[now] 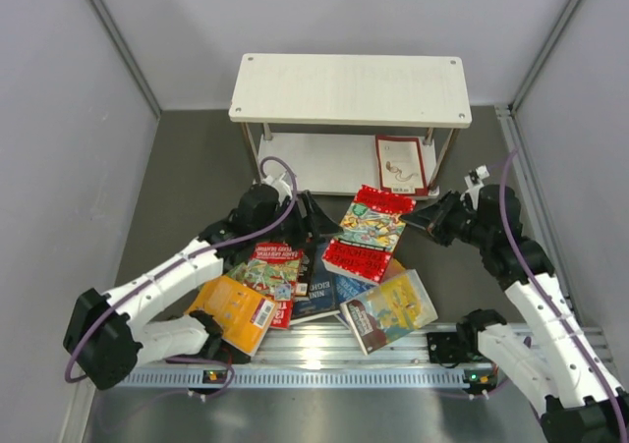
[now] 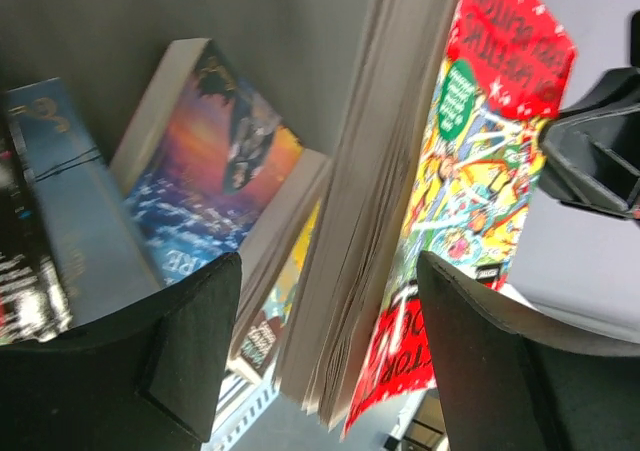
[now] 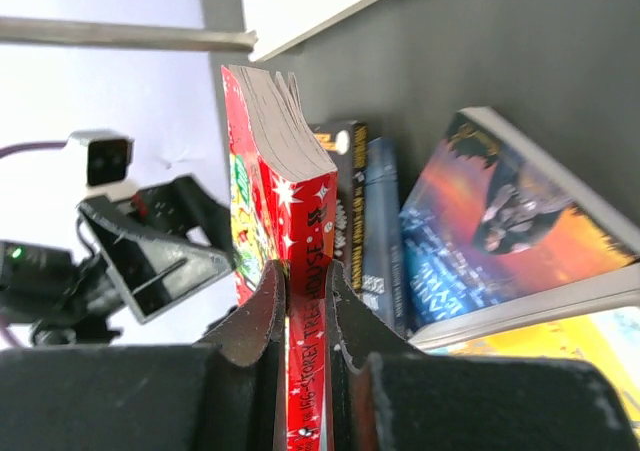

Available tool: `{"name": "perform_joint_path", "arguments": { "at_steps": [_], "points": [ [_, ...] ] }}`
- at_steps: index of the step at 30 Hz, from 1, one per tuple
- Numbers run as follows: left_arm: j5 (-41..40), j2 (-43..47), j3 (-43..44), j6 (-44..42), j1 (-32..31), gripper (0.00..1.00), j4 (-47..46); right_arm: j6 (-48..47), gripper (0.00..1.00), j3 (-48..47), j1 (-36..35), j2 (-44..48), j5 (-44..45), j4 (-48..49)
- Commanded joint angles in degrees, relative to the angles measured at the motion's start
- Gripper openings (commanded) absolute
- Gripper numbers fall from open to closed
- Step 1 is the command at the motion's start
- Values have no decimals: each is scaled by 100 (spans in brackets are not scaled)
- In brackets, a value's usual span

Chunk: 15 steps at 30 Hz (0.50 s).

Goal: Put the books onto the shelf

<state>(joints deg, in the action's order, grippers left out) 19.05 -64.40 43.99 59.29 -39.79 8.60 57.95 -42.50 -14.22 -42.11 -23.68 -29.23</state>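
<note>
A red cartoon-covered book (image 1: 366, 232) is lifted on edge above the pile, in front of the shelf (image 1: 350, 89). My right gripper (image 3: 305, 301) is shut on its red spine (image 3: 300, 221). My left gripper (image 2: 330, 351) is open at the book's other side, and the page edges (image 2: 370, 221) hang between its fingers (image 2: 190, 341) without touching either pad. More books lie flat below: an orange-yellow one (image 1: 234, 310), a red illustrated one (image 1: 270, 271), a dark blue one (image 1: 316, 291) and a yellow cartoon one (image 1: 391, 310). One red-bordered book (image 1: 400, 163) lies on the shelf's lower board.
Grey walls close in the floor on both sides and behind the shelf. A metal rail (image 1: 324, 350) carrying the arm bases runs along the near edge, with the yellow cartoon book partly over it. A blue-and-orange book (image 3: 500, 221) lies just beside the held one.
</note>
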Motion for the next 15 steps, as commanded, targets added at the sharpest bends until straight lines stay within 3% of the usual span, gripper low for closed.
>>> {"name": "perform_joint_path", "arguments": {
  "at_steps": [1, 7, 13, 14, 15],
  "points": [
    [388, -72, -101, 223, -11, 76, -1114, 383, 0, -268, -37, 133, -541, 602],
    [810, -99, -522, 688, -11, 75, -1914, 1295, 0, 426, -28, 448, -814, 2068],
    [881, 138, -812, 882, -11, 72, -2020, 2070, 0, 1068, -28, 581, -831, 3265],
    [881, 199, -839, 926, -2, 70, -2064, 2132, 0, 1121, -28, 598, -822, 3310],
    [881, 217, -865, 970, -11, 60, -2064, 2132, 0, 1182, -28, 607, -779, 3319]
  ]
}}
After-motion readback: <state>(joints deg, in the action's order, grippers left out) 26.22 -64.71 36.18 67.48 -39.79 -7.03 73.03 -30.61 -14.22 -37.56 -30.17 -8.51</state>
